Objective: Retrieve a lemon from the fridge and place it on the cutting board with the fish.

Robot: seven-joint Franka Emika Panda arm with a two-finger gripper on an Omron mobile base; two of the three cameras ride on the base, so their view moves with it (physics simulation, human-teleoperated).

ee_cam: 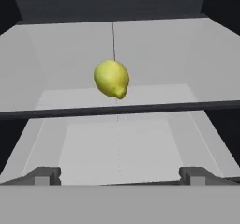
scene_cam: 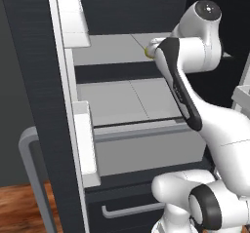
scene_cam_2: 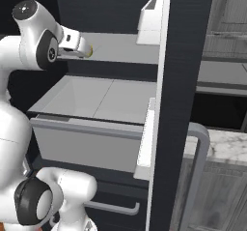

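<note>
**Open end effector faces the lemon on the fridge shelf**

While the fridge [scene_cam: 44,81] stands with its door swung open, the arm reaches into its upper part, and the end effector [ee_cam: 119,175] is released, its two dark fingertips [ee_cam: 44,175] set wide apart with nothing between them. From the hand view, the lemon [ee_cam: 112,78] sits ahead of the fingertips, roughly centred between them and clearly apart from both, resting on a pale grey shelf [ee_cam: 70,54] beyond a dark front edge. Its pointed end faces down and toward the camera. In the left base view a small patch of yellow [scene_cam: 147,52] shows just beside the wrist, on the upper shelf [scene_cam: 107,49]; in the right base view the same yellow spot [scene_cam_2: 89,51] peeks out right next to the hand. Below that shelf lies a second pale shelf, then a grey pull-out bin [scene_cam: 146,151], and lower still a dark drawer with a grey bar handle [scene_cam: 129,210]. White door pockets [scene_cam: 85,139] line the inside of the open door.
</note>
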